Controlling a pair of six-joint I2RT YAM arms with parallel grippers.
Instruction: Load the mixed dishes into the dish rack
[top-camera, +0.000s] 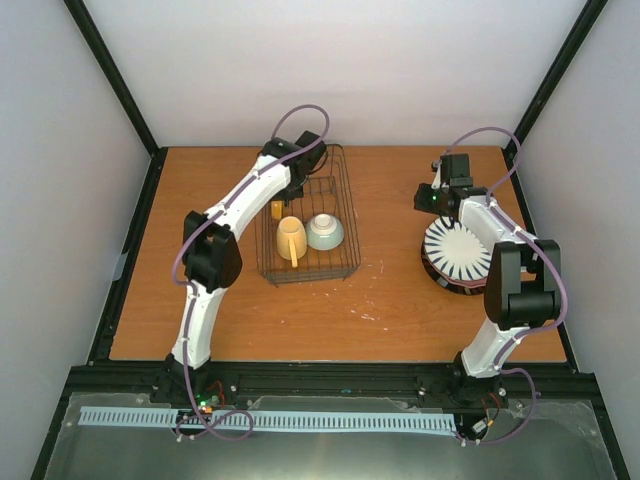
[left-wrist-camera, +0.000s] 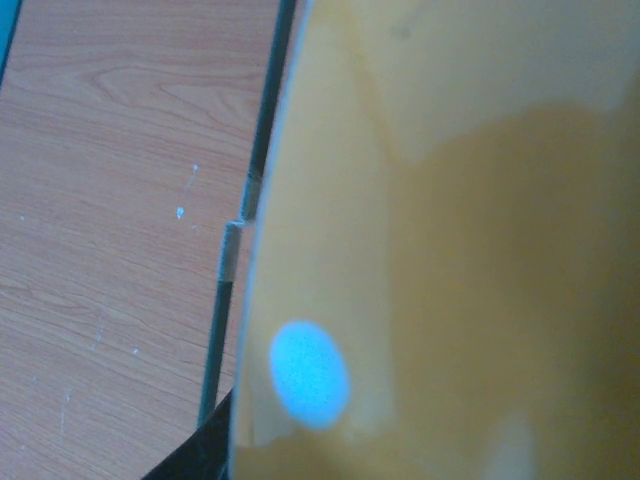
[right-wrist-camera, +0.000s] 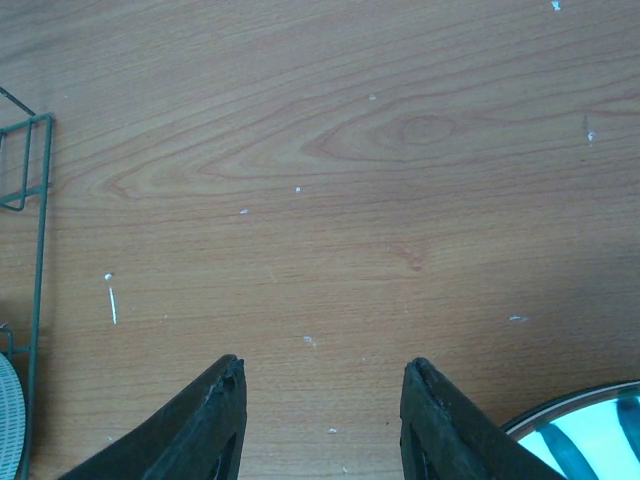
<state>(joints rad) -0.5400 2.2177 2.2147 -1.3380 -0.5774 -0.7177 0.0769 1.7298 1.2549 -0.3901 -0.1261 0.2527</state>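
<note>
The left gripper (top-camera: 292, 188) reaches down into the far end of the dish rack (top-camera: 345, 215), a dark wire basket on the left half of the wooden table (top-camera: 390, 300). In its wrist camera, an orange-yellow dotted plate (left-wrist-camera: 450, 250) with one pale blue dot fills most of the frame, pressed close to the lens. The fingers themselves are hidden, so whether the gripper is clamped on the plate or merely beside it cannot be told. From above, only a small yellow sliver of this plate shows, seemingly on edge inside the rack, just below the gripper.

Nearer the arm bases, the cream-yellow mug (top-camera: 290, 240) and the pale blue-green bowl (top-camera: 325, 232) sit side by side in the rack's near end, touching or nearly so.

The right gripper (right-wrist-camera: 325, 400) hangs over bare table with its two dark fingers (right-wrist-camera: 215, 425) partly open and nothing between them. The white plate with dark radial stripes (top-camera: 455, 255) tops a stack of plates just beside this gripper, toward the arm's base; its rim shows at the lower right of the wrist view. A corner of the rack appears at that view's left edge.
</note>
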